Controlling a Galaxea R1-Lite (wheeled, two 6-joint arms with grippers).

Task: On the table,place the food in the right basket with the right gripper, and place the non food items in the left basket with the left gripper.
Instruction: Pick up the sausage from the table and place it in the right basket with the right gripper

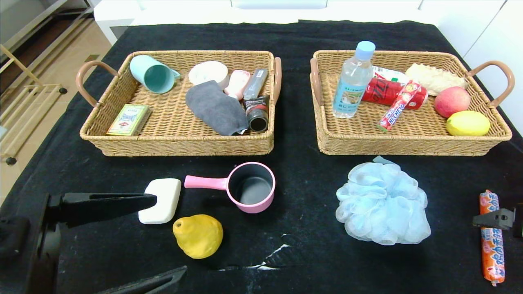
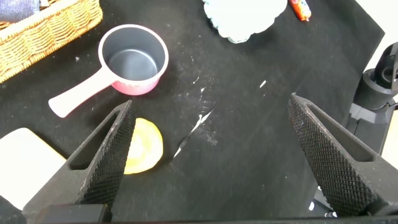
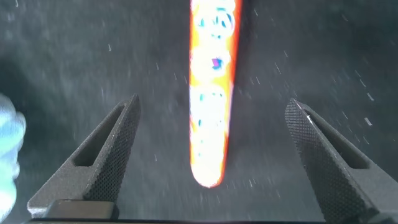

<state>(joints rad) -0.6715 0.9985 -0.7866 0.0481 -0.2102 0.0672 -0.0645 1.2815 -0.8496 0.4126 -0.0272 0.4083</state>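
Observation:
On the black table lie a white soap bar, a pink pot, a yellow pear, a pale blue mesh puff and an orange-red sausage stick. My left gripper is open at the front left, one finger beside the soap and the pear just past that finger; bare cloth lies between its jaws. Open as well, my right gripper hovers over the sausage, whose end lies between the fingers. The clear bottle stands in the right basket. The left basket sits behind the pot.
The left basket holds a teal cup, a grey cloth, a card box and small tubes. An apple, a lemon, a red can and a candy stick share the right basket. A white tear marks the cloth.

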